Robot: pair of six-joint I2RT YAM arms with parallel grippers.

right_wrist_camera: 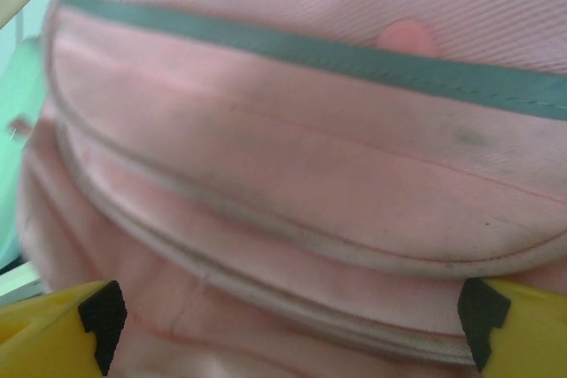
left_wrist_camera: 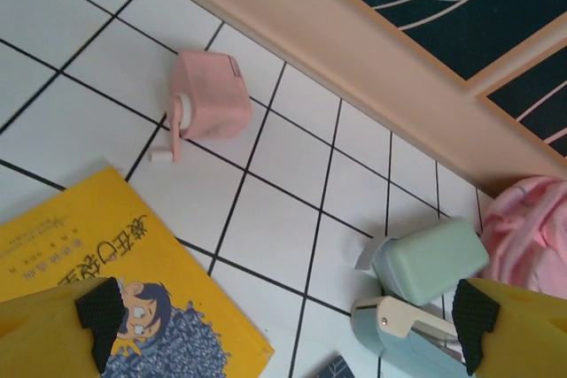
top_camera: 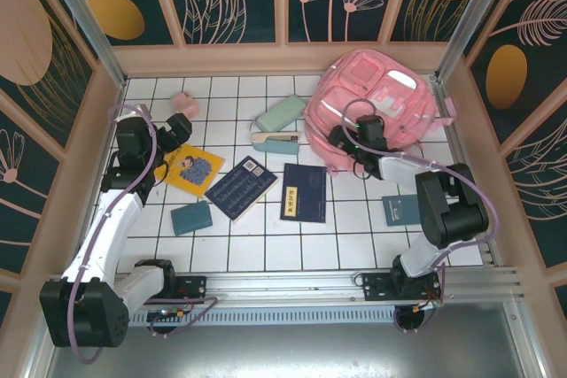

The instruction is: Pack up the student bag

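Student bag (top_camera: 376,105) lies flat at the far right of the white tiled bench (top_camera: 354,241), front pockets up and, as far as I can tell, closed. None of the loose items is in it, so packing has hardly begun.

The right tool (top_camera: 338,141) sits at the bag's near left edge with its jaws spread wide and nothing between them. In its wrist view the pink pocket fabric (right_wrist_camera: 283,174) is very close, with a grey-green strip across it. I judge the step in hand to be opening the bag. To do it well, that tool should find a zip pull or a seam fold and not pinch flat cloth, which would slip. I cannot make out a pull.

The left tool (top_camera: 180,124), also wide and empty, hangs over the yellow book (left_wrist_camera: 89,250), with a small pink box (left_wrist_camera: 208,95) beyond it and a mint case (left_wrist_camera: 430,258) beside a stapler (left_wrist_camera: 412,334) to the right. It would do best to wait until the bag's mouth is held open. The book is thin and lies flat, so it likely needs an edge grasp.
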